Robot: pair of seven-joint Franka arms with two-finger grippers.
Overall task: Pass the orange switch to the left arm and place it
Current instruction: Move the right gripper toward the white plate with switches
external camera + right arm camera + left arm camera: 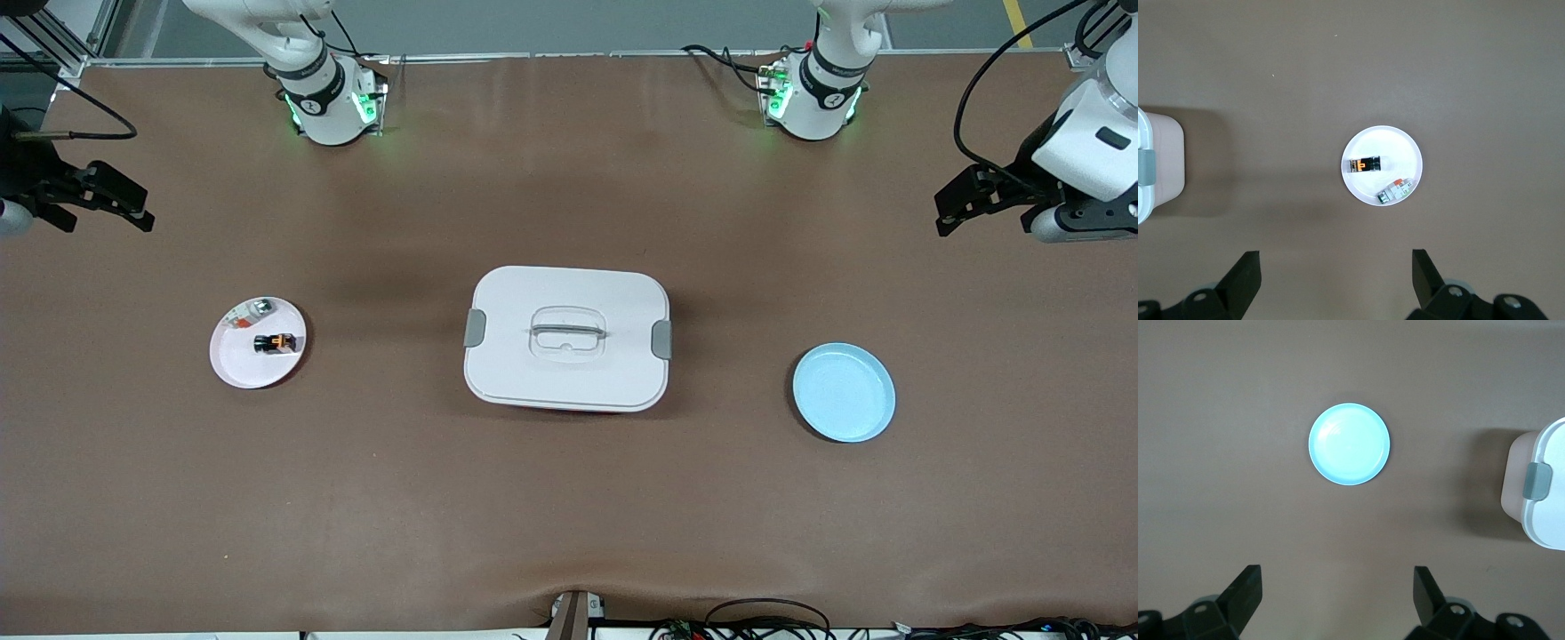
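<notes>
The orange switch (274, 342) lies on a pink plate (233, 369) toward the right arm's end of the table. The right wrist view shows the switch (1363, 165) on the plate (1398, 143). My right gripper (107, 222) is open and empty, up in the air over bare table at that end; its jaws (1336, 267) stand wide apart. My left gripper (947, 213) is open and empty, up over the left arm's end of the table; it also shows in the left wrist view (1337, 587). The white box (567, 338) stands shut in the middle.
A silvery-white part (253, 311) with a red-orange bit lies on the pink plate beside the switch, seen too in the right wrist view (1395, 192). An empty blue plate (843, 392) sits toward the left arm's end, also in the left wrist view (1349, 444). The box's edge shows in both wrist views (1545, 513) (1158, 167).
</notes>
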